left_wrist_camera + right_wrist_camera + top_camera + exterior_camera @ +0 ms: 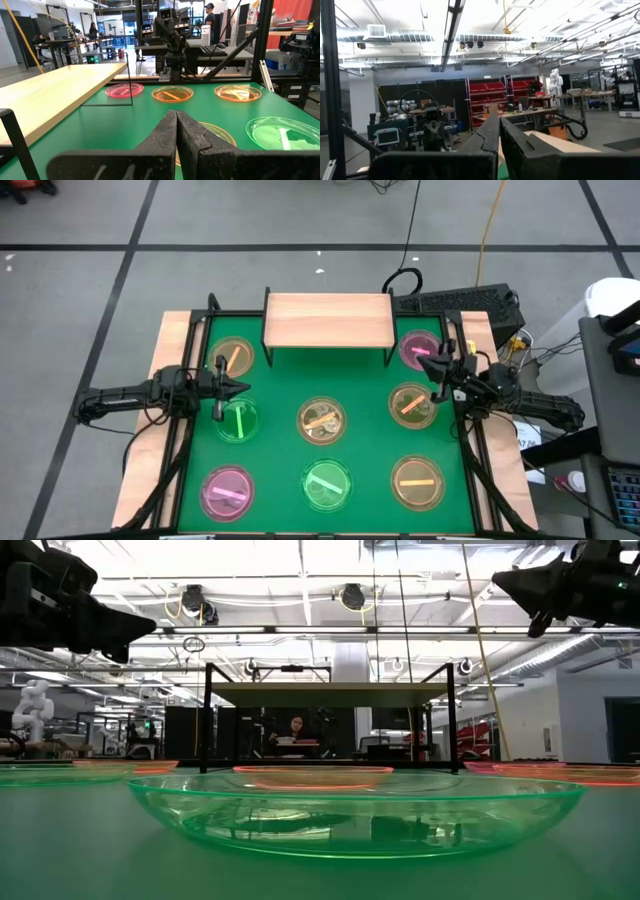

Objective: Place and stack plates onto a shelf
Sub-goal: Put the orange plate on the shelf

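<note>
Plates all sit flat on the green surface (275,455), none on the shelf (328,320) yet: its wood top is bare. Eight spread in a loose grid: amber one (231,357) back left, pink one (419,349) back right, green one (238,420) and two amber ones (322,420) (411,404) across the middle, then pink (227,490), green (326,484) and amber (418,482) along the front. Well apart from each other, probably so each can be picked without bumping a neighbour.

Shelf stands at the back edge, centred, so either arm can likely reach it.

Left claw (236,389) hangs above the surface between the back-left amber plate and the green one, fingers (167,132) pressed together, holding nothing. Right claw (428,366) mirrors it between the back-right pink and the amber plate, also closed and empty. In the low view both sit high, clear of the plates. Reads as a ready pose.

My read: task not started. First move needs a claw to open and drop to a plate rim. Shallow, slick plates: rim pinch may slip.
</note>
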Motion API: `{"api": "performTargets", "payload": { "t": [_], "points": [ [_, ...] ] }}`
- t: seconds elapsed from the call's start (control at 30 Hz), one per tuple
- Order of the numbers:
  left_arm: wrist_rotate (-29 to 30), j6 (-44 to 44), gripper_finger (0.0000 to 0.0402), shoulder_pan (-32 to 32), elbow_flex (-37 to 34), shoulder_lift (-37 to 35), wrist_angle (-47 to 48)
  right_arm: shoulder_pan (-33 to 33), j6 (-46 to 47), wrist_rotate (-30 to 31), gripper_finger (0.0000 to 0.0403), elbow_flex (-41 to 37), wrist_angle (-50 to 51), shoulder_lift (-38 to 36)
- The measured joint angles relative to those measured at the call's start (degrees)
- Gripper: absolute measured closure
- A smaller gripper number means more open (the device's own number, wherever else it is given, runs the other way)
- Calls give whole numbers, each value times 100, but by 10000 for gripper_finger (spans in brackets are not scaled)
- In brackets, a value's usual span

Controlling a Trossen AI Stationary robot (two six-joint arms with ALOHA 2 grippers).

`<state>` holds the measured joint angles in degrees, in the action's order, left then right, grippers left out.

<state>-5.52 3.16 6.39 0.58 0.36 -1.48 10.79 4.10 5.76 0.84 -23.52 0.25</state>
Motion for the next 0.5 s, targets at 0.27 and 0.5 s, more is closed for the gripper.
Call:
{"api": "performTargets", "payload": {
  "t": [0.27, 0.5],
  "points": [
    [2, 2, 398, -2, 0, 0, -2, 0, 189, -10, 403, 0, 66, 133],
    [0, 2, 398, -1, 1, 0, 0, -2, 218, -140, 403, 26, -27, 365]
  ]
}}
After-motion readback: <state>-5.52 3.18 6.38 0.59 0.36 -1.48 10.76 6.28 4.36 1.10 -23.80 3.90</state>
